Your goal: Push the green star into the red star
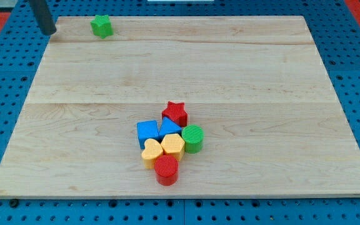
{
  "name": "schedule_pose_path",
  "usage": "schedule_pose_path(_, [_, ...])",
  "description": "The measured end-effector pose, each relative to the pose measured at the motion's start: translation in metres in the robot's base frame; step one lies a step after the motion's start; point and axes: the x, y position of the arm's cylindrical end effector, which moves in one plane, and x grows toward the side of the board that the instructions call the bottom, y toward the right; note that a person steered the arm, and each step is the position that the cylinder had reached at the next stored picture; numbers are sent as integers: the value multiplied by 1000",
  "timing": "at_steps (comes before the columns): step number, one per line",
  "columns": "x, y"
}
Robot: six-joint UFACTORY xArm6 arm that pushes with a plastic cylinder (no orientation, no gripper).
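The green star (102, 26) lies at the view's top left, near the board's top edge. The red star (175, 113) sits low in the middle of the board, at the top of a tight cluster of blocks. My tip (48, 32) is at the top left corner of the board, to the left of the green star with a clear gap between them. The green star and the red star are far apart.
The cluster under the red star holds a blue cube (147, 132), a second blue block (169, 128), a green cylinder (192, 138), a yellow heart (152, 152), a yellow hexagon (172, 145) and a red cylinder (166, 170). The wooden board (261, 94) lies on blue pegboard.
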Motion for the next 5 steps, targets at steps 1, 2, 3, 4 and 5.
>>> schedule_pose_path(1, [-43, 57])
schedule_pose_path(2, [-27, 128])
schedule_pose_path(3, [72, 187])
schedule_pose_path(4, [91, 226])
schedule_pose_path(5, [64, 181])
